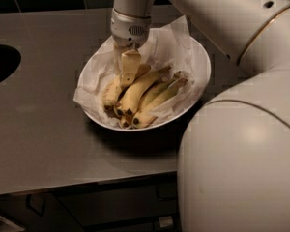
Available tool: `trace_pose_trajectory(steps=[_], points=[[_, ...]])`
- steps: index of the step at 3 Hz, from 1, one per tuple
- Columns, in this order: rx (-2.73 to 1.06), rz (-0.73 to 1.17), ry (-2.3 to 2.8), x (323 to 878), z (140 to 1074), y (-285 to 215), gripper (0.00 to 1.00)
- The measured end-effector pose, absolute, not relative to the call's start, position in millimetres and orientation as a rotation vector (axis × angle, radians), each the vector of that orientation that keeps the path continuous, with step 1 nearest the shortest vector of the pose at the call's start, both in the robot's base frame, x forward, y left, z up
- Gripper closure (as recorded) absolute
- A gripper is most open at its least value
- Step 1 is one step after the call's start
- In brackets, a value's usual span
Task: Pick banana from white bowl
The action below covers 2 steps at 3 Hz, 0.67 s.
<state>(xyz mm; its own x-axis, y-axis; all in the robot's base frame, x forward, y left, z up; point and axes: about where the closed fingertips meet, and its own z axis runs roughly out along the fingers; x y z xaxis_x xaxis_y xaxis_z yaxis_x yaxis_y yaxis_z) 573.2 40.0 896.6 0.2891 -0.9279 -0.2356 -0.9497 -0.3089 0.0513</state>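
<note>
The wide white bowl [199,52] with crumpled white paper lining sits on the grey counter and holds several bananas. The plump yellow banana [137,93] with a dark tip lies in the middle of the pile, pointing toward the front left. A short stubby banana [110,94] lies to its left and slimmer greenish ones [162,96] to its right. My gripper [129,74] points straight down into the bowl and is closed at the middle of the banana to the left of the plump one.
The grey counter [43,129] has a dark round opening [0,64] at the far left and its front edge runs near the bottom. My arm's large white body [241,158] fills the right side and hides the counter there. Dark tiles run along the back.
</note>
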Motion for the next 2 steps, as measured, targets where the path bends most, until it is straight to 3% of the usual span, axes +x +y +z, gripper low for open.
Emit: trace_pose_trajectory(steps=[1, 2], points=[[-2.440, 0.337, 1.784, 573.2, 897.5, 39.9, 1.00], [-2.334, 0.178, 1.721, 556.9, 928.3, 34.7, 1.00]])
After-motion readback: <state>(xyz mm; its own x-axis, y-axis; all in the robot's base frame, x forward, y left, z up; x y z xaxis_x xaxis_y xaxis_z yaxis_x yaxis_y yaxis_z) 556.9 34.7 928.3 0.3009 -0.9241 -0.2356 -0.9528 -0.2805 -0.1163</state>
